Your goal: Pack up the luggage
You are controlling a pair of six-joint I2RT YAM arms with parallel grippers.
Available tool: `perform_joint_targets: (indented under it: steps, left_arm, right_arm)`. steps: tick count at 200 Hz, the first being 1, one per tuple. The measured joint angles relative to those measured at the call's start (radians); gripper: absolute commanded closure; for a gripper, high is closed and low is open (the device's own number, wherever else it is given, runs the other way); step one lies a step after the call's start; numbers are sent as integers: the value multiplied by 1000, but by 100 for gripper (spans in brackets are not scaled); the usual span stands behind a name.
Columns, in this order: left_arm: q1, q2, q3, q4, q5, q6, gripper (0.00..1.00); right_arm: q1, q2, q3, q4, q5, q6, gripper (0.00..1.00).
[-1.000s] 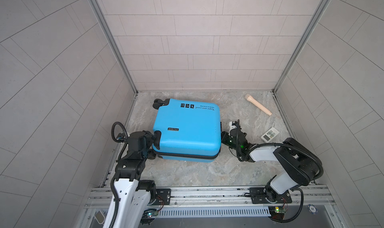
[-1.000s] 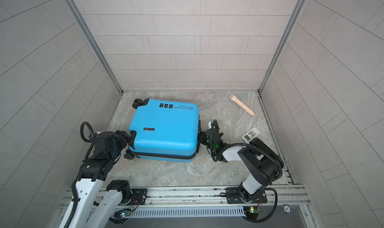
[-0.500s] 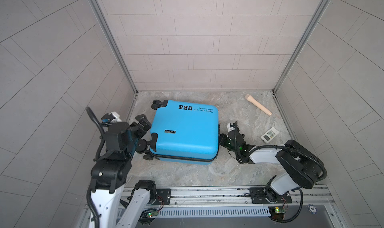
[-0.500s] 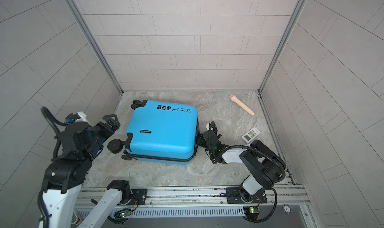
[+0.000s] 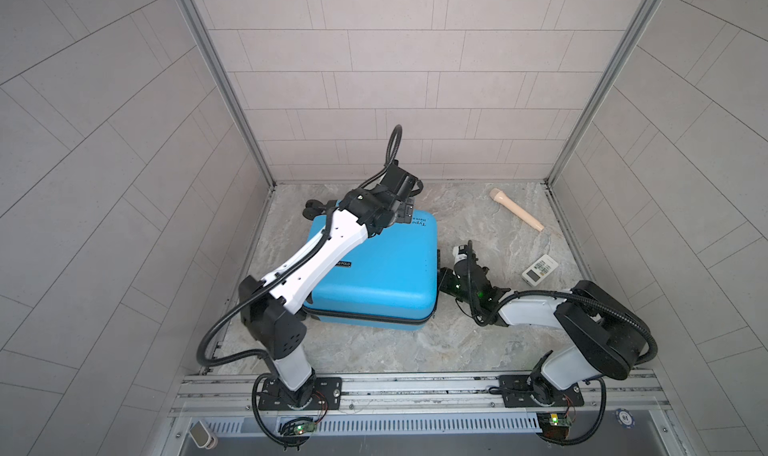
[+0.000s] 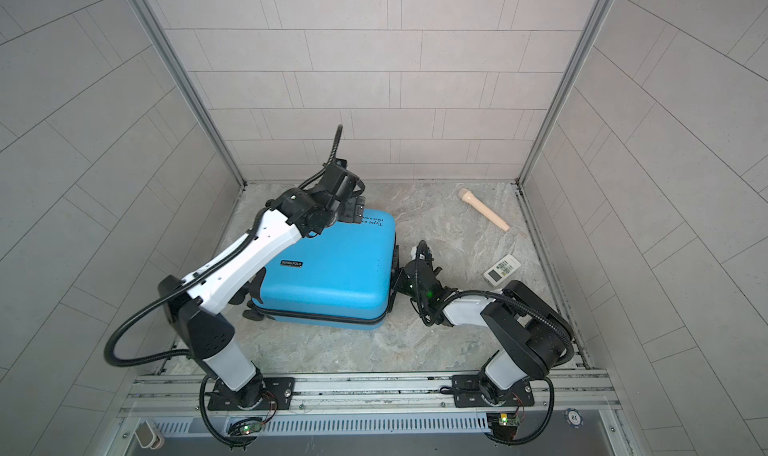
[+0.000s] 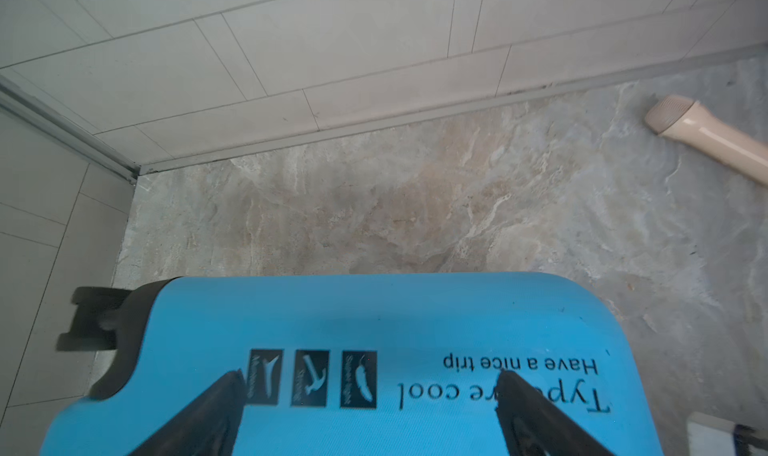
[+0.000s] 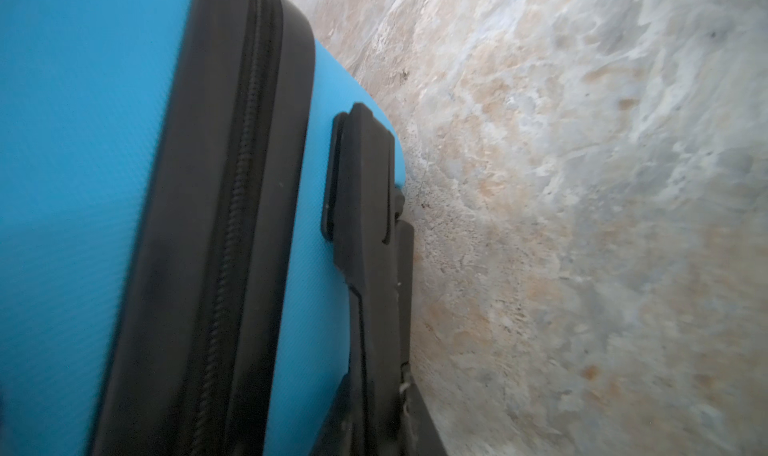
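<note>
Luggage (image 5: pixel 374 275) lies flat and closed on the table (image 5: pixel 478 225), left of centre, its wheels toward the left wall. The left tool (image 7: pixel 370 377) hangs over the printed far end of the face with jaws spread wide, holding nothing. The right tool (image 5: pixel 444 278) sits low against the right side wall beside the zipper (image 8: pixel 232 225), jaws nearly together; whether they pinch anything cannot be told. Assessment: the shell is rigid, smooth and likely slippery, and its faces are too broad for the jaws. Take hold at a handle, wheel bracket or zipper pull. A beige microphone (image 5: pixel 516 208) and a white remote (image 5: pixel 539 269) lie outside, well apart.
</note>
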Motion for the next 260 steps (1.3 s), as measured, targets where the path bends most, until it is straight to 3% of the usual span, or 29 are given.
perform_joint_targets:
  steps: [72, 133, 167, 194, 204, 227, 260]
  left_arm:
    - [21, 312, 304, -51, 49, 0, 0]
    - [53, 409, 298, 8, 119, -77, 21]
    - [57, 362, 201, 92, 118, -85, 24]
    - [67, 323, 113, 173, 119, -93, 24]
    - [73, 318, 90, 196, 121, -99, 25]
    - [92, 314, 47, 248, 131, -113, 26]
    - [111, 314, 29, 275, 151, -116, 22]
  right_arm:
    - [-1, 35, 21, 21, -23, -26, 100]
    - [0, 80, 50, 58, -79, -60, 99]
    - [-1, 76, 59, 34, -79, -78, 87]
    - [5, 33, 60, -47, -82, -126, 55]
    - [7, 1, 54, -102, -74, -151, 48]
    - [5, -108, 51, -243, -73, -223, 41]
    - [-62, -296, 51, -428, -34, -332, 41]
